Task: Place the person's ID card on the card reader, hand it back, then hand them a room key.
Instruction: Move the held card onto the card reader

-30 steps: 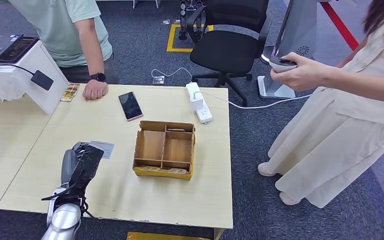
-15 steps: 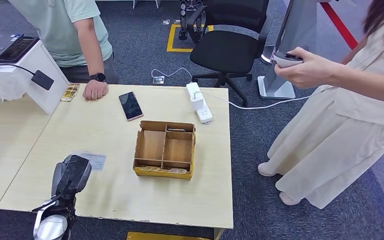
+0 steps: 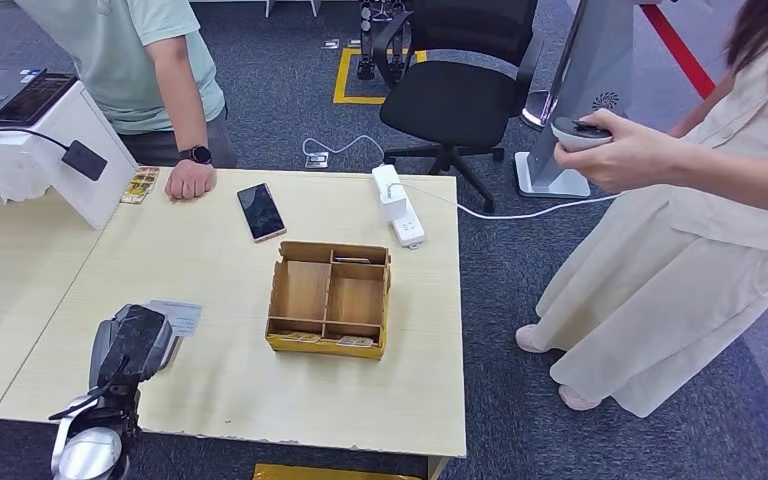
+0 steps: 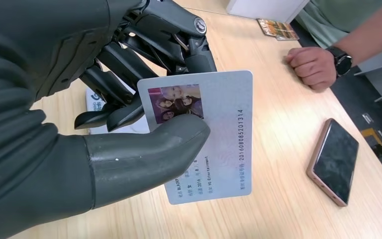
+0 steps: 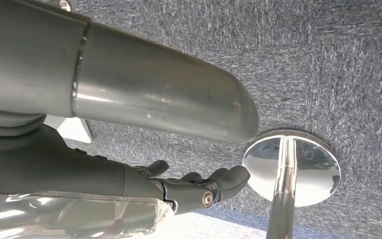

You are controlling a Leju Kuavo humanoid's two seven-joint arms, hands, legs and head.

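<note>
A: What has the left robot hand (image 4: 129, 94) got?

B: It holds the ID card (image 4: 206, 134), pinched between the thick thumb and the darker fingers (image 4: 124, 82), photo side toward the wrist camera. In the head view that left robot hand (image 3: 132, 345) sits low over the near left part of the surface (image 3: 230, 400).

A: And the right robot hand (image 5: 199, 186)?

B: It hangs beside the body over grey carpet, near a chrome stand base (image 5: 291, 167). Its fingers look loosely curled with nothing in them, but it counts as open.

A: What lies around the card?

B: Just beyond the left robot hand a pale flat card or slip (image 3: 175, 315) lies on the surface; I cannot tell what it is. Farther out are a cardboard organizer (image 3: 328, 298) with compartments, a smartphone (image 3: 261, 211) face up, and a white power strip (image 3: 398, 205). A person's fist (image 3: 190, 180) rests at the far edge, beside a white stand (image 3: 65, 150) that may carry the card reader.

A: How far along, would you say?

B: Early, by my judgement. The card is in hand, not on any reader and not yet with the person. Reading it, returning it and handing over a room key all look to be left.
</note>
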